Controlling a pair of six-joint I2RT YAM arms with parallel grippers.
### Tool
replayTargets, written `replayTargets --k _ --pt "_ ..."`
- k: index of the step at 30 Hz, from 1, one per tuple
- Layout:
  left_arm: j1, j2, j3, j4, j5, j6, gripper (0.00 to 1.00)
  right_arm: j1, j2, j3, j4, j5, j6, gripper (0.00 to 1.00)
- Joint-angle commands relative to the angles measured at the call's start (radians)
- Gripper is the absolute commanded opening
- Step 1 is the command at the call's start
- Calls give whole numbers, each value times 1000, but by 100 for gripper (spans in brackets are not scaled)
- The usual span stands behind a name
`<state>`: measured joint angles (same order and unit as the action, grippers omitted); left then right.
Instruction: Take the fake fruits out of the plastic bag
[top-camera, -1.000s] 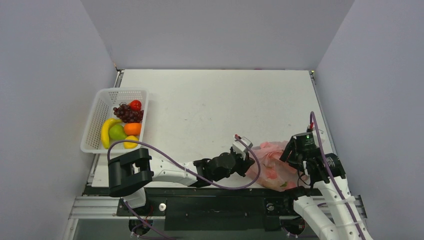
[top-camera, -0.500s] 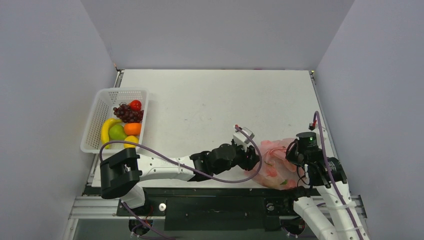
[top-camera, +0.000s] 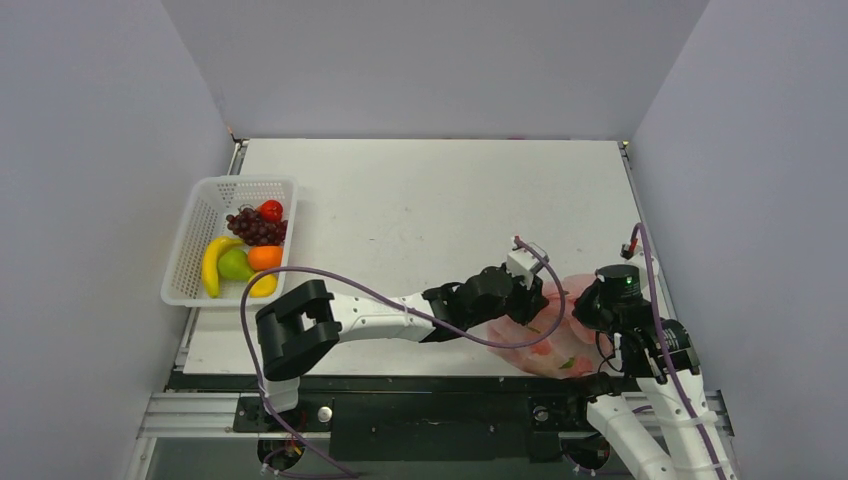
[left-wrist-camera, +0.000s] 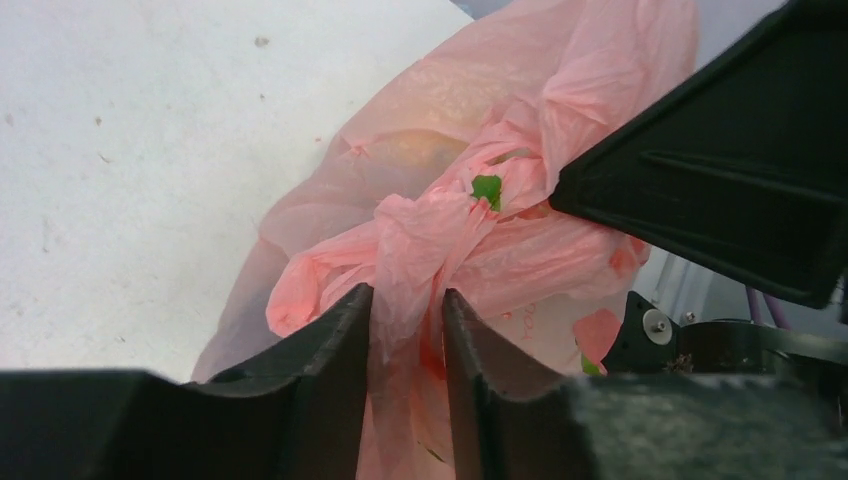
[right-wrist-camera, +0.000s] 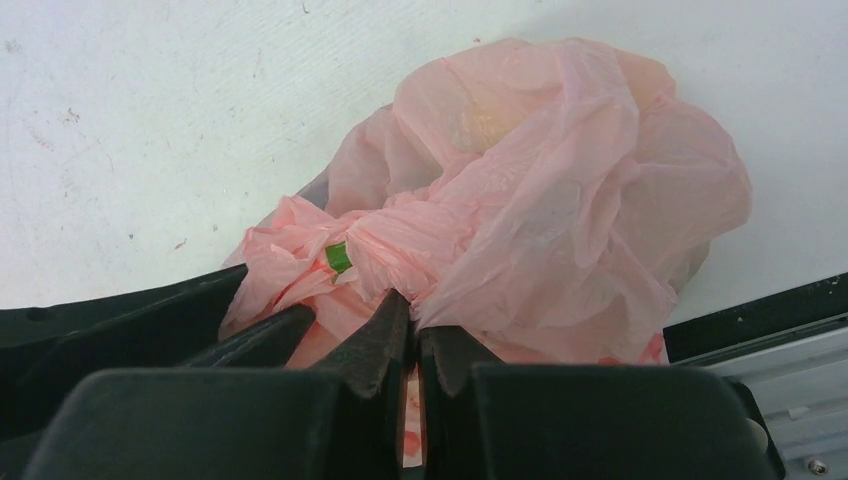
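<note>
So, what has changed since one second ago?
The left hand moved right, onto the plastic bag, and now has bunched film between its fingers. The right hand closed on the bag's film. The basket and its fruits stayed put.

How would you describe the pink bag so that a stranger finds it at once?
Find the white table, then its near right corner. The bag lies there, crumpled: thin pink film with small red and green prints, unlike the white mesh basket at the left edge.
</note>
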<state>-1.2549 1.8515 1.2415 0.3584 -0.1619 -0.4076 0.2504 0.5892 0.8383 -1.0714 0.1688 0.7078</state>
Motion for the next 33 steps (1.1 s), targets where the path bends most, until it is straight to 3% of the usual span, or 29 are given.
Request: replayTargets --k 1,2,3,10,16,19,22,25,28,29,32,33 --pt "18 16 22 8 31 -24 19 5 -2 40 42 15 -10 0" --pt "21 14 14 5 30 -34 4 6 4 40 44 15 -9 0" --pt "28 9 10 2 25 -39 1 6 7 39 45 24 -7 0" --pt "40 -209 -202 51 -146 -41 0 -18 61 135 17 194 17 0" --pt "55 -309 -339 94 -152 -97 0 -134 138 319 -35 616 -109 0" --pt "54 -318 -359 119 -100 -134 0 -130 150 306 -28 626 -117 0" --pt "52 -326 -371 161 -63 -155 0 -139 144 269 -6 543 -131 2" --pt "53 -313 -351 169 -24 -162 0 -140 141 280 2 448 -188 9" --pt "54 -297 -328 169 15 -167 0 -135 110 297 2 354 -227 25" --pt "54 -295 -323 166 22 -167 1 -130 103 308 -1 340 -238 29" --pt "54 -307 -300 134 43 -139 31 -114 72 335 -31 312 -253 45" --pt "54 -315 -297 125 45 -128 37 -107 65 342 -34 271 -271 48"
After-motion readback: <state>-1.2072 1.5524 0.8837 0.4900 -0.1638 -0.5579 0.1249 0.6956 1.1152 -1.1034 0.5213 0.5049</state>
